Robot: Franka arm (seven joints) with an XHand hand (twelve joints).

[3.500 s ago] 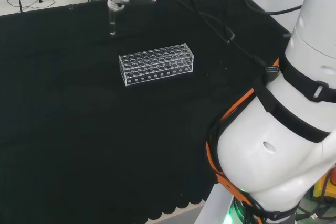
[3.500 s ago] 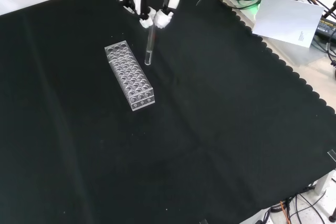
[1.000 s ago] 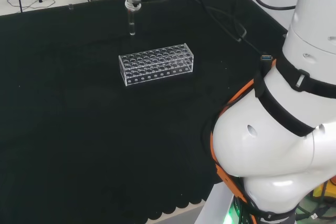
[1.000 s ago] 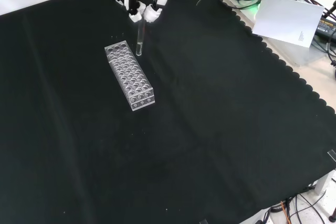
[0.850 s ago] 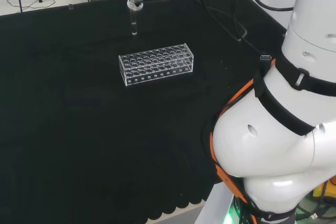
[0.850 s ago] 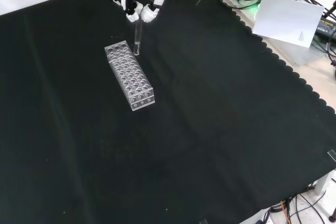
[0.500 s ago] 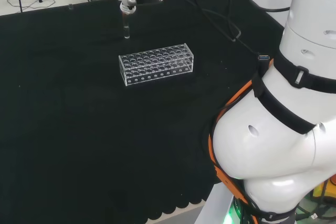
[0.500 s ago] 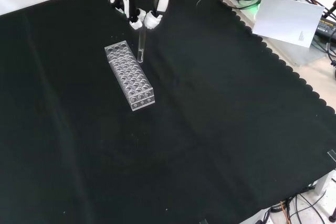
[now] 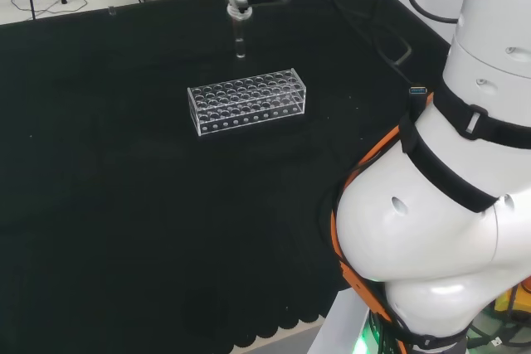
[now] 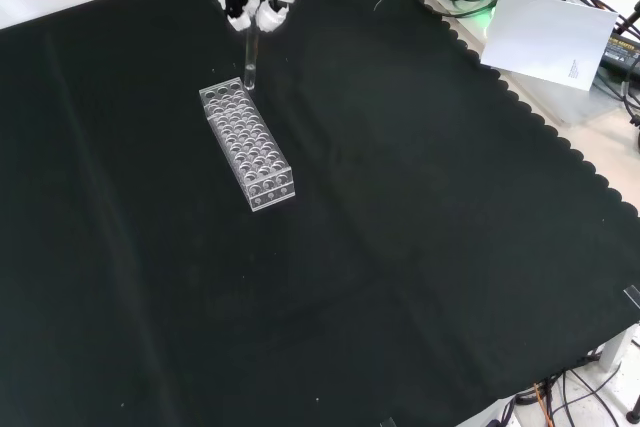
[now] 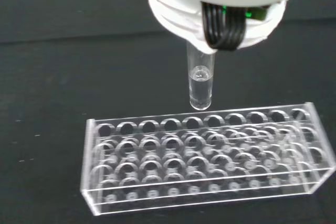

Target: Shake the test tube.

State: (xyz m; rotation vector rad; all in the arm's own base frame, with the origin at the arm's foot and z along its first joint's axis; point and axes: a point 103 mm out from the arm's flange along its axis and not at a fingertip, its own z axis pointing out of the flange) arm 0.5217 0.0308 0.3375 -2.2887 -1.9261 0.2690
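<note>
**Tube swung right again — shake under way**

- Robot hand (image 10: 250, 2) has its fingertips pinched on the top of the test tube (image 10: 249, 59); tube hangs upright, clear of the bench (image 10: 420, 207).
- Head view: tube (image 9: 240, 41) now sits beyond the rack's middle. Half a second ago it hung further left, over the rack's left part; a second ago it was in between. So: side-to-side swings, with the latest one to the right.
- Front view: hand and tube have shifted up and left towards the far end of the clear rack (image 10: 247, 143), which hasn't moved.
- Wrist view: tube's rounded bottom (image 11: 201, 88) hangs above the rack's back row (image 11: 202, 158), not in any hole. Contents hard to make out.
- Judgement: back-and-forth travel reads as the shaking itself, mid-course. Tube stays near the rack, so a wide swing could clip it.
</note>
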